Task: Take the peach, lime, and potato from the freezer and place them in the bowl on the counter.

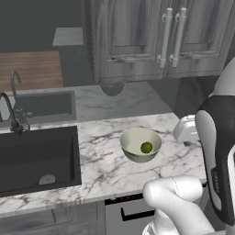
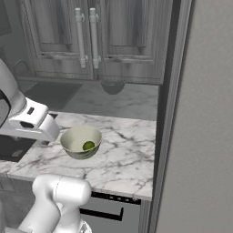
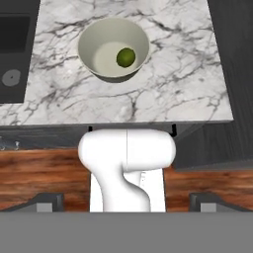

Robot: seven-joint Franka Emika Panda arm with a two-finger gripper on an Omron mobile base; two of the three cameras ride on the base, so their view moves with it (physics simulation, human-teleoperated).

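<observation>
As seen from the left base view, the pale cream round glossy bowl [image 1: 140, 144] stands on the white grey-veined marble counter [image 1: 101, 160], with the small bright green lime [image 1: 146, 147] resting inside it toward 4 o'clock. A black sink basin [image 1: 36, 158] lies at 9 o'clock of the bowl, well apart.

From the right base view, the bowl [image 2: 81, 141] holds the lime [image 2: 88, 146] near its 5 o'clock wall; the tall matte grey freezer panel [image 2: 202, 123] rises at 3 o'clock.

From the hand view, the bowl [image 3: 114, 48] sits at 12 o'clock, the lime [image 3: 125, 57] inside toward 3 o'clock. The two-finger gripper [image 3: 126, 203] stands with jaws spread wide, holding nothing, its dark fingertips [image 3: 48, 202] far apart.
</observation>
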